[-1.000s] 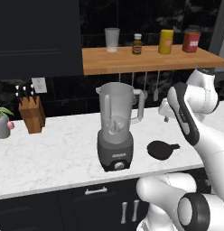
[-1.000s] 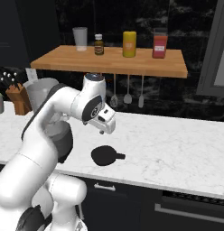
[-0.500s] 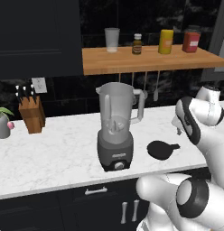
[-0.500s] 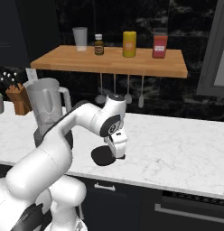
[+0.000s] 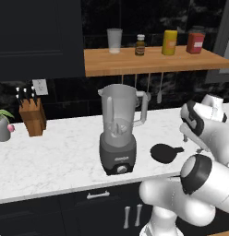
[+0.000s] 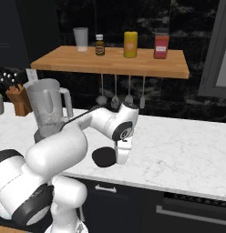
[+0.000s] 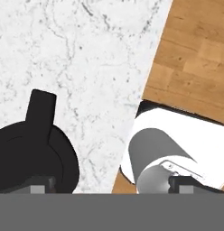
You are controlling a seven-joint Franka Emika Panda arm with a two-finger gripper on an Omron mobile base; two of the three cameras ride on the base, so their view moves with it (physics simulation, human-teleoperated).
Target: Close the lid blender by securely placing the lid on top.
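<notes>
The blender point(image 5: 118, 133), a translucent grey jar on a dark base with a front knob, stands open-topped on the marble counter; its jar point(image 6: 47, 105) also shows at the left of the right base view. The black lid point(image 5: 165, 153) lies flat on the counter to the blender's right, tab pointing away from it. My gripper point(image 6: 121, 158) points down just beside the lid point(image 6: 103, 157). In the hand view the lid point(image 7: 35, 153) sits at lower left. The gripper point(image 7: 111, 185) is open, one fingertip point(image 7: 39, 185) over the lid's edge, the other past the counter's front edge.
A wooden shelf point(image 5: 153, 59) above the counter carries a glass cup point(image 5: 114, 40), a small bottle, a yellow canister and a red one; utensils hang beneath it. A knife block point(image 5: 32, 114) and a potted plant point(image 5: 3, 125) stand at the far left.
The arm has swung down and to the right of the blender, and the hand has lowered close to the counter beside the lid. The lid and blender have not moved.
</notes>
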